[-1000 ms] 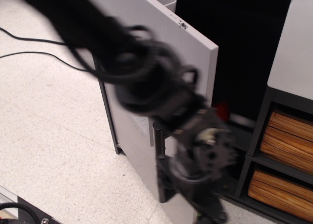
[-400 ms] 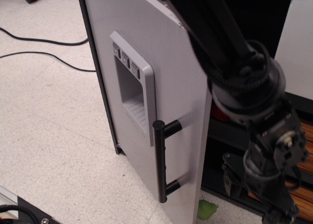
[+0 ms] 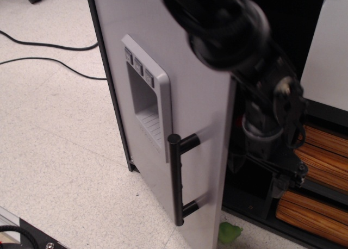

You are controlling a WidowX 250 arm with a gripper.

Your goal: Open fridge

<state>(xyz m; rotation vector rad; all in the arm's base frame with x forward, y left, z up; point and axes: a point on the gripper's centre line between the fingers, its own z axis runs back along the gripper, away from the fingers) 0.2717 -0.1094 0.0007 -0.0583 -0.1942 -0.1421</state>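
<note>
Fridge (image 3: 185, 124) stands centre on the pale floor, its light-grey door swung partly ajar with the free edge on the right. Dispenser recess (image 3: 145, 99) sits on the door face; the black bar handle (image 3: 176, 179) is below it, near the bottom. Robot arm (image 3: 255, 80) reaches down just behind the door's right edge. Fingers' spread: cannot tell. Wooden-fronted drawers (image 3: 315, 184) lie right. A green toy pear lies by the door's foot. Black cables (image 3: 49, 53) run far left.

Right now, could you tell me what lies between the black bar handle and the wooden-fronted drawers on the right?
In this one view, the fridge door's free edge and the robot arm lie between the handle and the drawers; the hand itself is not clearly visible.
</note>
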